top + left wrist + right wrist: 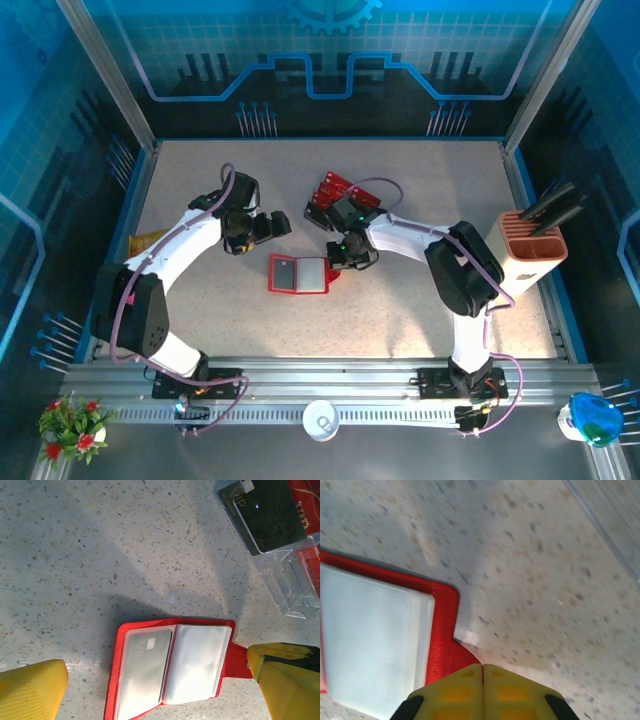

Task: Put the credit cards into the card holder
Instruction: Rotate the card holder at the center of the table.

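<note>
The red card holder [298, 274] lies open on the table, its pale clear pockets facing up. In the left wrist view the card holder [170, 665] has a grey card marked VIP in its left pocket. My right gripper [346, 262] is shut, and its fingertips [470, 672] pinch the holder's red side tab [442, 655]. My left gripper [268, 226] hovers wide open behind the holder, its yellow fingers [30, 690] on either side of it. The red credit cards [338, 190] sit further back, and a dark card [265, 515] leans in a clear stand [292, 585].
A salmon-pink compartment box [533, 247] with black items stands at the right edge. A yellow snack packet [147, 241] lies at the left wall. Metal frame posts and blue walls enclose the table. A white cup [320, 420] sits on the front rail.
</note>
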